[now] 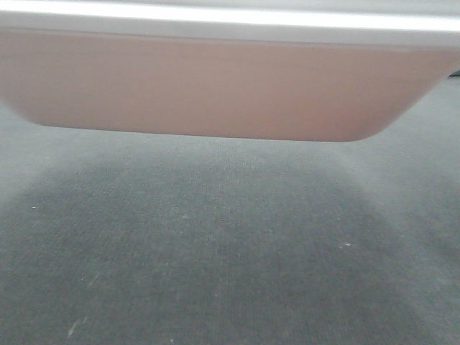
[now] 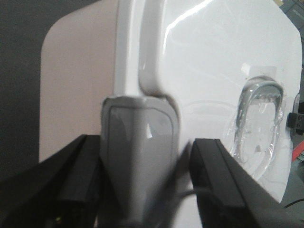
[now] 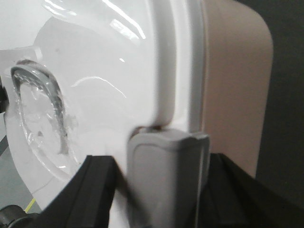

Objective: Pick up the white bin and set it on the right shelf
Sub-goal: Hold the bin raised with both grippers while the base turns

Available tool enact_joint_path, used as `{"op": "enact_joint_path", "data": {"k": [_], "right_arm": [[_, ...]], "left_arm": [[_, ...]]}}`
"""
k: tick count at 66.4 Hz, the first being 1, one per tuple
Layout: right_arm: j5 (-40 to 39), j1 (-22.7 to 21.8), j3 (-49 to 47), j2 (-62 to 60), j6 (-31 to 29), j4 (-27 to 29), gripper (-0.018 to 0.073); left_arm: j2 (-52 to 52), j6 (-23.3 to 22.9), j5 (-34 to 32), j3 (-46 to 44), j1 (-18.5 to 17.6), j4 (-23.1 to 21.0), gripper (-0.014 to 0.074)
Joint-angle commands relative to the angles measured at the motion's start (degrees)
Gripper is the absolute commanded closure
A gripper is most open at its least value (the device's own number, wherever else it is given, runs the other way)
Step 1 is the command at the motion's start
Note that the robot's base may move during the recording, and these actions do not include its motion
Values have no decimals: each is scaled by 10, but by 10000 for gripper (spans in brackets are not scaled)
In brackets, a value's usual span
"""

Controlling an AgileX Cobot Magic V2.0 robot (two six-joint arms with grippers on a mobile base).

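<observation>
The white bin (image 1: 215,86) fills the top of the front view, its pale pinkish side hanging above the carpet with a shadow under it. In the left wrist view its glossy lid (image 2: 213,61) and a grey end latch (image 2: 140,142) show; my left gripper (image 2: 145,154) straddles that latch, shut on it. In the right wrist view my right gripper (image 3: 164,166) is shut on the grey latch (image 3: 166,175) at the bin's other end, next to the lid (image 3: 109,71). The right shelf is out of view.
Grey carpet (image 1: 230,251) spreads below and in front of the bin. A clear plastic handle lies in the lid's recess (image 2: 259,118), seen also from the right wrist (image 3: 40,109). Dark floor (image 3: 285,95) lies beyond the bin's ends.
</observation>
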Motion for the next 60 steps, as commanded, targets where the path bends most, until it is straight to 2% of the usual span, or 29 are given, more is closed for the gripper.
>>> {"op": "enact_joint_path", "data": {"k": [1, 60], "right_arm": [[65, 11, -17, -9, -10, 120, 199], [66, 11, -17, -9, -10, 120, 199]], "left_arm": [[-8, 5, 107, -20, -15, -103, 354], [-9, 5, 107, -20, -15, -103, 354]]}}
